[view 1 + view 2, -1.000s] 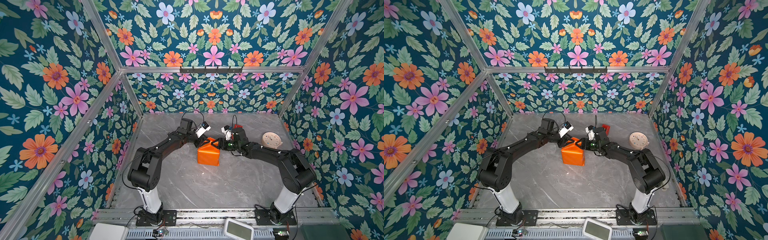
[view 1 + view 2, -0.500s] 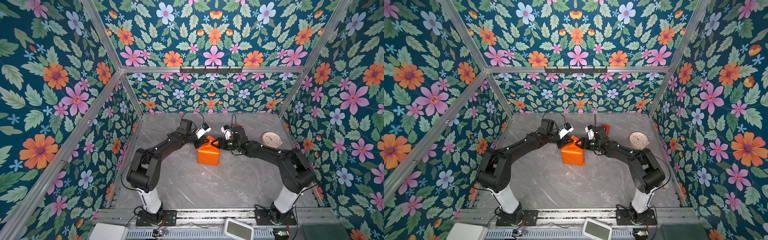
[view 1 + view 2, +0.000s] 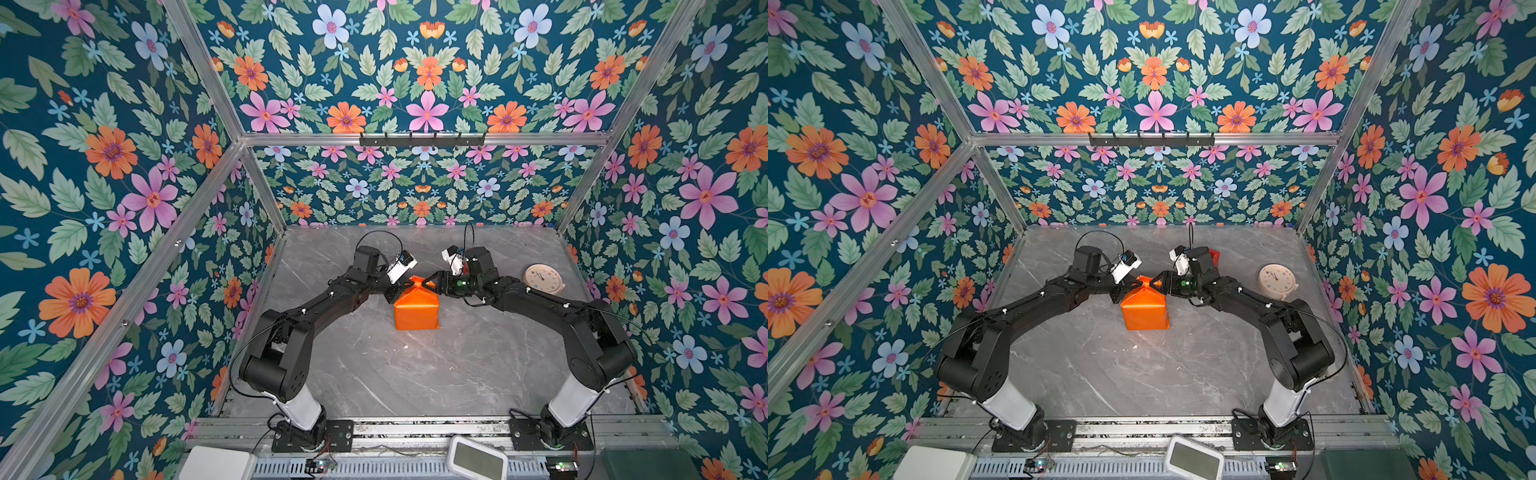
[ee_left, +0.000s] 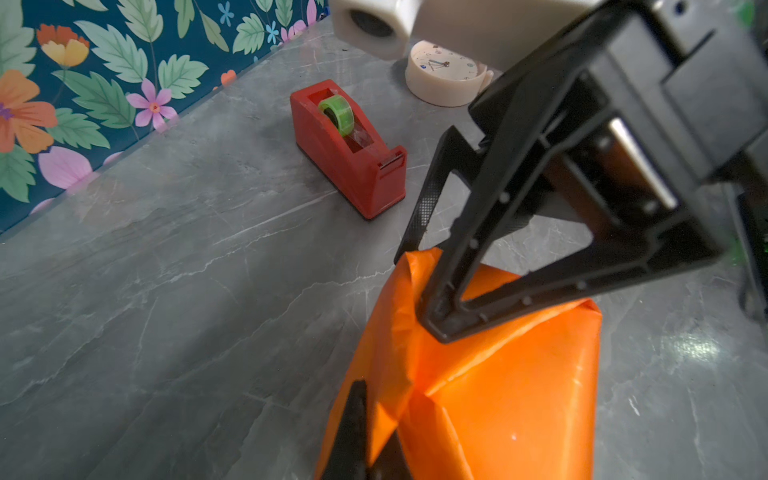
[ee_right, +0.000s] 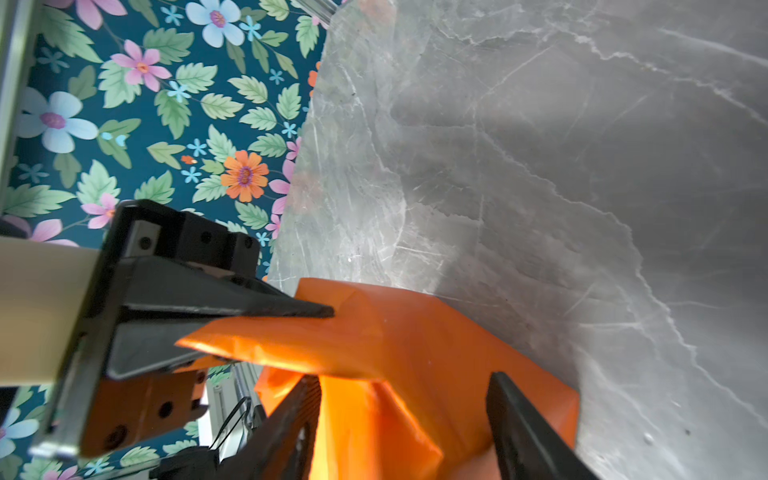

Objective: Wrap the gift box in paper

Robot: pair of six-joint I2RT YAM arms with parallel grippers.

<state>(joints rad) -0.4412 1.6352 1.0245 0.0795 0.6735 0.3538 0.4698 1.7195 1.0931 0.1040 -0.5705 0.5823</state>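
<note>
The paper (image 3: 417,309), glossy orange side out, covers a boxy parcel on the grey table in both top views; the gift box itself is hidden under it. At the parcel's far top edge the paper gathers into a raised flap (image 4: 411,316). My left gripper (image 3: 404,286) is shut on that flap from the left, its tip (image 5: 328,311) pinching the sheet, also seen at its own fingers (image 4: 357,428). My right gripper (image 3: 430,284) comes from the right and stands open, its fingers (image 5: 519,419) straddling a fold of the paper (image 5: 395,407).
A red tape dispenser (image 4: 349,153) with a green roll stands behind the parcel, partly hidden by my right wrist in a top view (image 3: 1213,254). A cream round clock (image 3: 542,279) lies at the back right. Floral walls close in on three sides.
My left gripper has closed onto the paper flap. My right gripper's jaws have widened slightly. The parcel has stayed in place.
</note>
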